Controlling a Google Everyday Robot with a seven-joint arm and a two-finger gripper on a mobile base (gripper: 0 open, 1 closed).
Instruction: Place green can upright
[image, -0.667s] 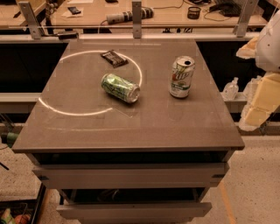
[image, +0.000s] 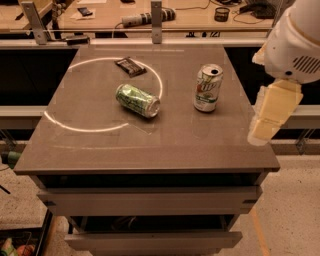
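Note:
The green can lies on its side near the middle of the grey table, its silver end facing right and toward me. A mostly white can with a green and red logo stands upright to its right. My gripper hangs at the right edge of the view, beyond the table's right side, apart from both cans. It holds nothing that I can see.
A dark snack packet lies at the back of the table, inside a white ring of light. A cluttered bench runs behind the table. Open drawers show below the tabletop.
My arm has shifted slightly at the right edge of the view. The cans and the packet have not moved.

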